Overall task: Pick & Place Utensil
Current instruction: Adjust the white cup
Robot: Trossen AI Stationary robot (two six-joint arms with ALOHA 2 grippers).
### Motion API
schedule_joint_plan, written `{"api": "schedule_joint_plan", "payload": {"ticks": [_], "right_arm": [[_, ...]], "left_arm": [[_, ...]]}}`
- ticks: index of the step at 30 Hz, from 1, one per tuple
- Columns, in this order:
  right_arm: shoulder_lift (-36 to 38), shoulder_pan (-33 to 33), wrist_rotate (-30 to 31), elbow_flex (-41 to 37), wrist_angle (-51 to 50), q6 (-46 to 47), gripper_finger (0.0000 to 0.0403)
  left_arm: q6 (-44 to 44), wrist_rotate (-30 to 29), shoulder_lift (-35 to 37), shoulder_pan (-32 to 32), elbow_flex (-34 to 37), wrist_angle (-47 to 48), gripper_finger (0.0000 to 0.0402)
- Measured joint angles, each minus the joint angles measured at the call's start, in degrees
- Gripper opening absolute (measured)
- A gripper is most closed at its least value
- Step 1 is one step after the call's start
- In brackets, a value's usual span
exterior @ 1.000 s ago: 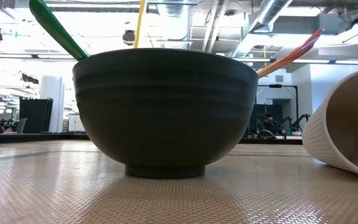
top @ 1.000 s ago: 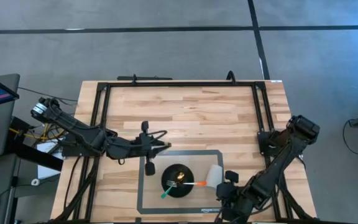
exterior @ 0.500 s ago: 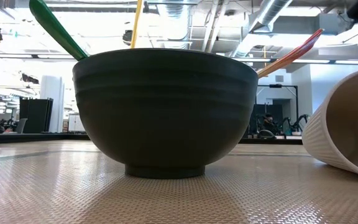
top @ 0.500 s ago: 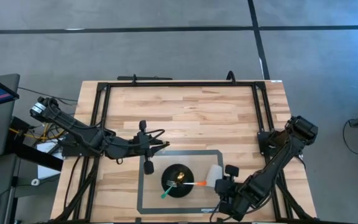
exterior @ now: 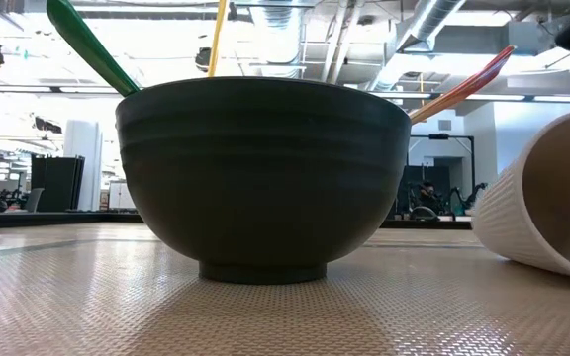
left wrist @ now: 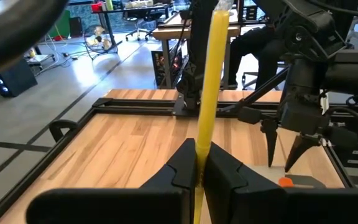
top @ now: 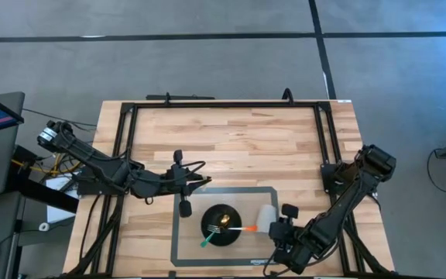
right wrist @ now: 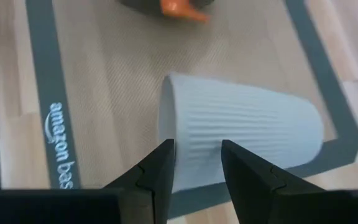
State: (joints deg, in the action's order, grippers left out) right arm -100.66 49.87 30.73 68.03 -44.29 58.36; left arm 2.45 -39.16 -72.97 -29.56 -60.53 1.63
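Note:
My left gripper is shut on a yellow utensil handle, beyond the far left side of the dark bowl. That handle rises behind the bowl. A green utensil and an orange one lean on the bowl's rim. A white ribbed cup lies on its side to the right of the bowl. My right gripper is open, its fingers over the cup near its open end. Whether they touch it, I cannot tell. My left gripper pinches the yellow handle between its two fingers. The fingers come level from the table's left and lie across the handle. The utensil stands nearly upright and rises well above the fingers. Its lower end is hidden.
The bowl and cup sit on a woven mat with a grey border at the table's near edge. A black frame runs round the tabletop. Bare wood lies beyond the mat, toward the far edge.
My right gripper has moved a little toward the far edge, over the cup. In the low view the cup's open end has shifted slightly toward the bowl.

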Motion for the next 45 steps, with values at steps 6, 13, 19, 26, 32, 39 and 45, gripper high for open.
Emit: {"api": "schedule_joint_plan", "payload": {"ticks": [6, 13, 19, 26, 32, 39, 45], "right_arm": [[0.0, -0.9, 0.8, 0.0, -1.1, -0.4, 0.0112], [0.4, -1.8, 1.7, -3.0, 0.1, 0.0, 0.0044], [0.1, -1.9, 9.3, -4.1, 0.7, 0.0, 0.0029], [0.1, -1.9, 8.8, -4.1, 1.0, -0.5, 0.0004], [0.2, -1.0, 7.6, -3.0, 0.5, -0.6, 0.0001], [0.0, -1.4, 4.7, -1.5, 0.2, -1.3, 0.0009], [0.6, -2.0, -1.8, -1.4, 1.4, -2.0, 0.0059]], "left_arm": [[0.0, 0.0, 0.0, 0.0, 0.0, 0.0, 0.0017], [0.0, 0.0, 0.0, -0.2, 0.0, 0.0, 0.0017], [0.0, 0.1, 0.0, -0.3, 0.0, 0.0, 0.0017], [0.0, 0.1, 0.0, -0.3, 0.0, 0.0, 0.0017], [0.0, 0.1, 0.0, -0.3, 0.0, -0.1, 0.0019], [0.0, 0.1, 0.0, -0.3, 0.0, -0.1, 0.0019], [1.9, 0.8, 0.0, -0.3, 0.0, -0.1, 0.0019]]}}
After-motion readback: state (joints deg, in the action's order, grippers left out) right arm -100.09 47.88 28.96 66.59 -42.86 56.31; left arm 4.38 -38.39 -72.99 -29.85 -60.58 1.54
